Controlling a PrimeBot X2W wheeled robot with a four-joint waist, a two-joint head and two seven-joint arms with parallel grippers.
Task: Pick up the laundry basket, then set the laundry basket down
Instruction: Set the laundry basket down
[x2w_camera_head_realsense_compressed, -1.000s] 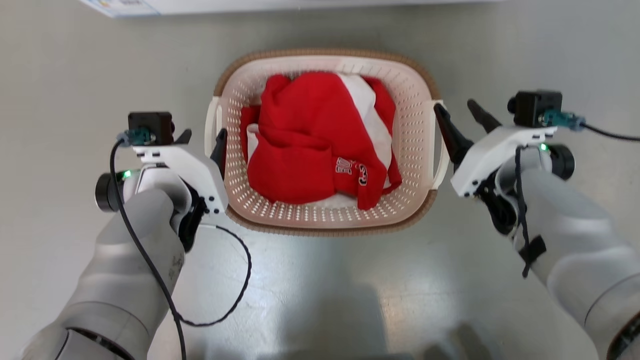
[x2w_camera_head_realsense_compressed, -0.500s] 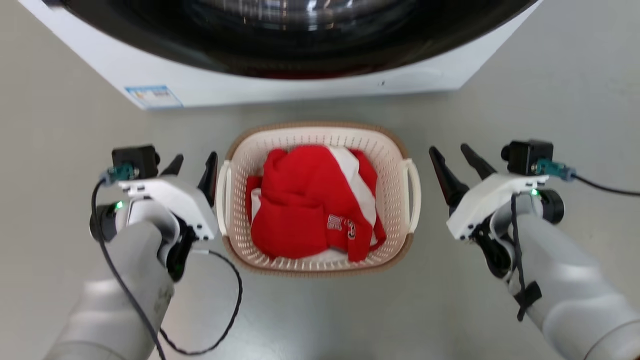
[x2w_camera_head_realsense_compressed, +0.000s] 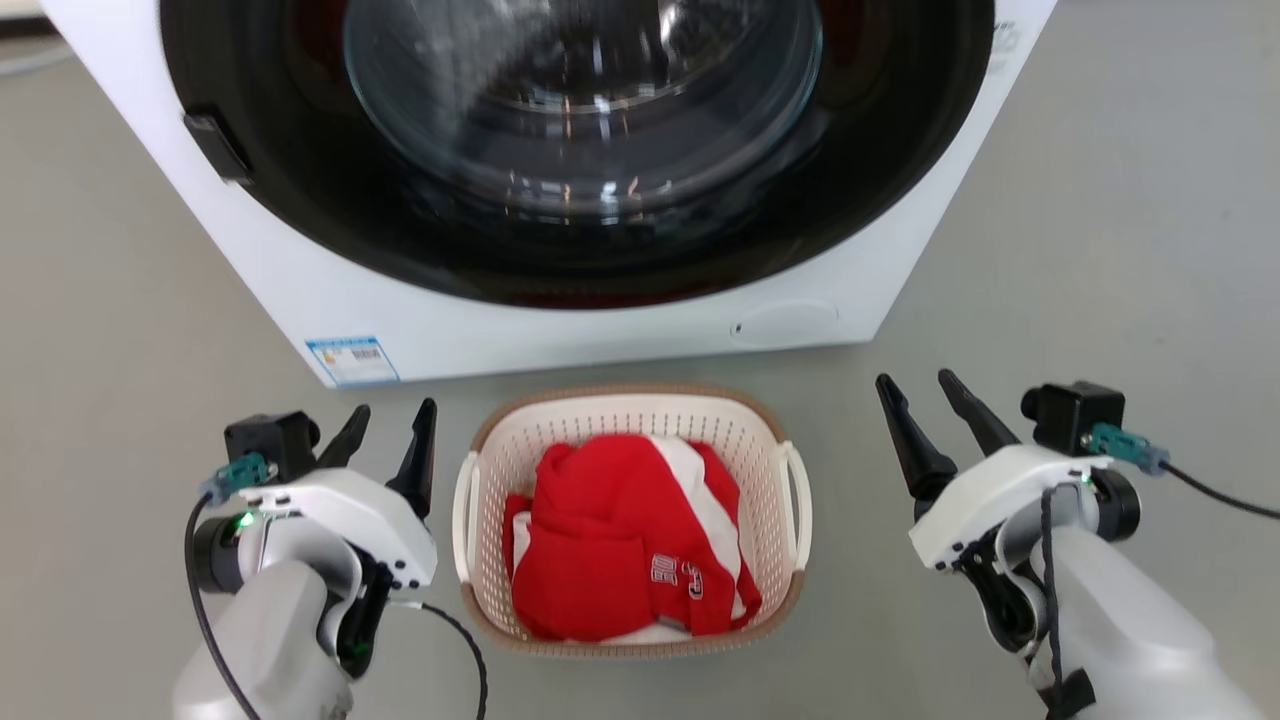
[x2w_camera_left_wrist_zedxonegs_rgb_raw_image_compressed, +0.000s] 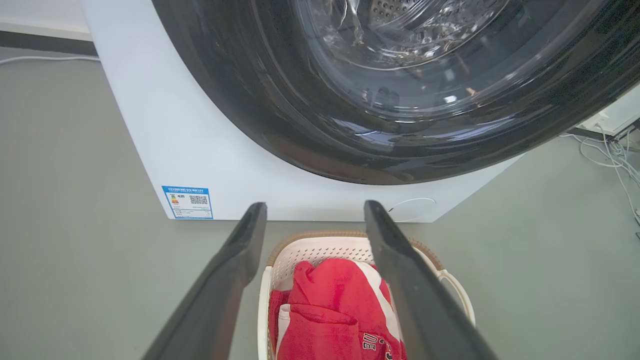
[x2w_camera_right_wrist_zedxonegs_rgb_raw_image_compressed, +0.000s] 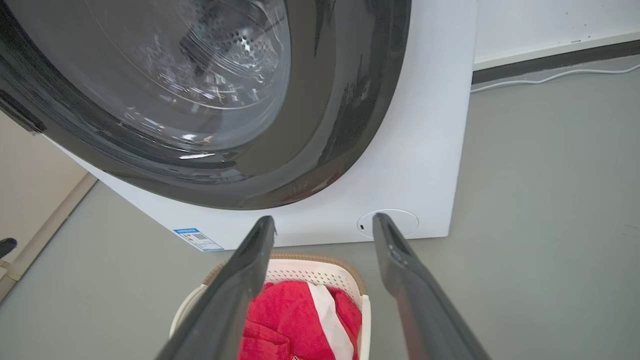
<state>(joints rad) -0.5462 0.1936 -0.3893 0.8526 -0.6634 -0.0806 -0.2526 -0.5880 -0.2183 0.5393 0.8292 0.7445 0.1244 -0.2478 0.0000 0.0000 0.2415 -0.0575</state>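
Loaded basket (x2w_camera_head_realsense_compressed: 620, 412) on floor before washer (x2w_camera_head_realsense_compressed: 560, 330), between left gripper (x2w_camera_head_realsense_compressed: 395, 408) and right gripper (x2w_camera_head_realsense_compressed: 911, 377), both spread and empty, fingers off the handles they met a second ago.

Left gripper (x2w_camera_head_realsense_compressed: 396, 405) and right gripper (x2w_camera_head_realsense_compressed: 911, 375) backed off the laundry basket (x2w_camera_head_realsense_compressed: 630, 410).

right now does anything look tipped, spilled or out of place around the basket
Nothing stands out. The laundry basket sits upright on the floor in front of the washing machine, the red and white garment bundled inside with nothing over the rim. The left tool and right tool are open and hold nothing.
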